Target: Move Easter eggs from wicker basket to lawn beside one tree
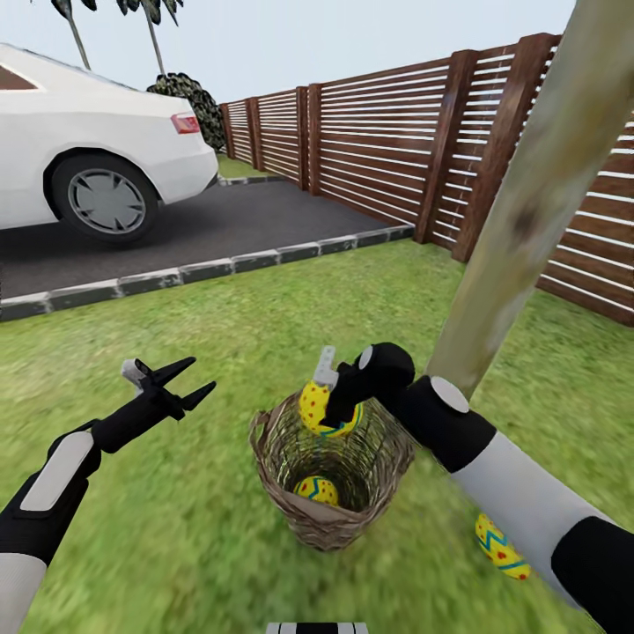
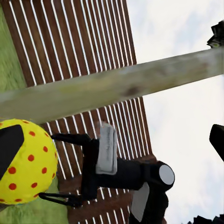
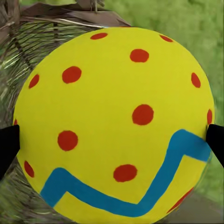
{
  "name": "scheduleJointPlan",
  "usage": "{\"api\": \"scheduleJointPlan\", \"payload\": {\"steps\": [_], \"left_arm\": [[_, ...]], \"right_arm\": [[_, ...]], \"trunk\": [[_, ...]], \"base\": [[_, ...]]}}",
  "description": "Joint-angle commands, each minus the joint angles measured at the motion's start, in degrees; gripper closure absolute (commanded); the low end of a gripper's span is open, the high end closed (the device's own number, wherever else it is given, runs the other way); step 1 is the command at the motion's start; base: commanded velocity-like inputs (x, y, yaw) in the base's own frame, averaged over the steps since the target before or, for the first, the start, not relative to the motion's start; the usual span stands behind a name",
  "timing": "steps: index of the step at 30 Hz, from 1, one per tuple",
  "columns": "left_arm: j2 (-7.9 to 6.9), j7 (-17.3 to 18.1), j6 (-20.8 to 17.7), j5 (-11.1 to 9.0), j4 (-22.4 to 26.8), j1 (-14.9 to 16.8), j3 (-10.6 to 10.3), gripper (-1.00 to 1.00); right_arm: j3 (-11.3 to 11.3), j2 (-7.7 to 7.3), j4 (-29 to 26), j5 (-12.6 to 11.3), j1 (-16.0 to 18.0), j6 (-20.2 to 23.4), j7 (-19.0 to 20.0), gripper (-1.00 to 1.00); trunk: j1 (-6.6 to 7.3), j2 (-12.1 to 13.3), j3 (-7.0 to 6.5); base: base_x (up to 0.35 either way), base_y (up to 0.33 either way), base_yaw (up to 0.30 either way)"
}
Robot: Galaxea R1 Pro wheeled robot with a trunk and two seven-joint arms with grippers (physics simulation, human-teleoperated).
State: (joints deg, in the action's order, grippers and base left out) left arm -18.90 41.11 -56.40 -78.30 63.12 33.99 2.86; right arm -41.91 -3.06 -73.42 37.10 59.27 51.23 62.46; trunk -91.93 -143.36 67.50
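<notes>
Yellow, red-dotted and banded with a blue zigzag, the held Easter egg (image 1: pixel 328 412) sits pinched in the right end effector (image 1: pixel 333 401) just above the brown woven-twig wicker basket (image 1: pixel 330 493) on the mottled green lawn (image 1: pixel 176 352). The left end effector (image 1: pixel 180 385) hangs spread and empty. The smooth round shell could slip from so narrow a pinch and drop back inside. Three eggs counted: one held, one in the basket (image 1: pixel 316 490), one on grass (image 1: pixel 500 546) near the single pale leaning tree trunk (image 1: pixel 528 194).
</notes>
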Motion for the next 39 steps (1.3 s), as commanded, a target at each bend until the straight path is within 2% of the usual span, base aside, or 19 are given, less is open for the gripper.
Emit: {"api": "scheduleJointPlan", "payload": {"steps": [1,2,3,6,7,8,9,10,11,13,14,16,18,21,24,29,32,35,39], "left_arm": [[0.0,0.19,-0.21,0.16,-0.01,0.03,0.04,-1.0],[0.0,0.19,-0.22,0.16,-0.01,0.02,0.06,-1.0],[0.0,0.18,-0.24,0.17,-0.01,0.02,0.06,-1.0],[0.02,0.0,-0.29,0.53,-0.04,0.02,0.04,-1.0],[0.05,-0.09,-0.27,0.59,-0.06,0.02,0.04,-1.0],[0.07,-0.13,-0.23,0.65,-0.05,0.02,0.04,-1.0],[0.08,-0.16,-0.22,0.72,-0.03,0.02,0.02,-1.0],[0.12,-0.16,-0.21,0.74,-0.02,0.02,-0.02,-1.0],[0.15,-0.18,-0.21,0.71,-0.01,0.02,-0.04,-1.0],[0.28,-0.23,-0.21,0.7,0.28,0.02,-0.16,-1.0],[0.43,-0.24,-0.21,0.67,0.52,0.02,-0.26,-1.0],[0.51,-0.24,-0.14,0.69,0.72,0.02,-0.31,-1.0],[0.58,-0.21,-0.05,0.69,0.88,0.02,-0.42,-1.0],[0.78,0.11,0.05,0.53,2.06,0.02,-0.49,-1.0],[0.92,0.19,0.06,0.32,4.86,-0.05,-0.67,-1.0],[3.31,0.11,0.06,0.26,7.55,-0.07,-4.12,-1.0],[3.5,0.17,0.06,0.26,8.74,-0.07,-4.34,-1.0],[3.51,0.19,0.06,0.18,10.02,-0.07,-4.43,-1.0],[3.58,0.33,0.06,0.12,11.94,-0.07,-4.67,-1.0]], "right_arm": [[0.0,-0.48,-1.32,0.58,0.05,0.56,1.55,1.0],[0.39,-0.82,-3.17,0.24,0.05,1.08,2.09,1.0],[2.16,-0.9,-4.08,0.05,0.05,2.19,2.81,1.0],[11.21,-0.34,-4.67,-0.24,-0.37,4.27,9.18,1.0],[15.7,-0.21,-4.65,-0.96,-0.69,4.4,11.0,1.0],[21.38,-0.12,-4.54,-3.71,-1.5,4.46,11.96,1.0],[26.64,-0.11,-4.36,-8.9,-2.63,4.48,12.34,1.0],[29.7,-0.18,-4.18,-15.06,-4.1,4.49,12.43,1.0],[31.0,-0.24,-4.08,-20.25,-6.04,4.43,12.38,1.0],[32.0,-0.42,-4.09,-26.6,-9.96,4.01,12.43,1.0],[34.73,-0.59,-4.04,-30.78,-12.27,3.88,12.6,1.0],[40.5,-0.64,-3.95,-35.66,-15.68,3.73,12.67,1.0],[42.17,-0.67,-3.3,-37.14,-18.15,3.71,12.51,1.0],[42.62,-0.55,-2.19,-37.33,-20.39,3.63,12.03,1.0],[46.17,-0.25,0.14,-37.09,-20.88,3.02,10.66,1.0],[46.99,-0.43,0.72,-37.43,-20.9,2.11,9.73,1.0],[47.69,-0.53,0.66,-37.45,-20.87,2.12,9.95,1.0],[49.44,-0.6,0.64,-37.45,-20.87,2.12,9.96,1.0],[49.81,-0.63,0.64,-37.45,-20.91,2.12,9.81,1.0]], "trunk": [[0.03,0.0,-0.18],[0.06,0.01,-0.4],[0.08,0.03,-0.62],[0.16,0.07,-1.28],[0.18,0.08,-1.51],[0.21,0.09,-1.73],[0.24,0.11,-1.95],[0.31,0.23,-2.16],[0.53,0.63,-2.34],[0.97,1.43,-2.7],[1.19,1.83,-2.88],[1.63,2.63,-3.24],[2.07,3.43,-3.6],[2.29,3.83,-3.93],[2.29,3.83,-4.14],[2.29,3.83,-4.48],[2.29,3.83,-4.68],[2.29,3.83,-4.88],[2.29,3.83,-5.14]], "base": [[0.0,0.0,0.0],[0.0,0.0,0.0],[-0.083,0.0,0.0],[-0.283,0.0,0.0],[-0.334,0.0,0.0],[-0.339,0.0,0.0],[-0.341,0.0,0.0],[-0.341,0.0,0.0],[-0.342,0.0,0.0],[-0.342,0.0,0.0],[-0.339,0.0,0.0],[-0.185,0.0,0.0],[-0.032,0.0,0.0],[-0.004,0.0,-0.117],[0.0,0.0,-0.207],[0.0,0.0,-0.222],[0.0,0.0,-0.223],[0.0,0.0,-0.223],[0.0,0.0,-0.223]]}}
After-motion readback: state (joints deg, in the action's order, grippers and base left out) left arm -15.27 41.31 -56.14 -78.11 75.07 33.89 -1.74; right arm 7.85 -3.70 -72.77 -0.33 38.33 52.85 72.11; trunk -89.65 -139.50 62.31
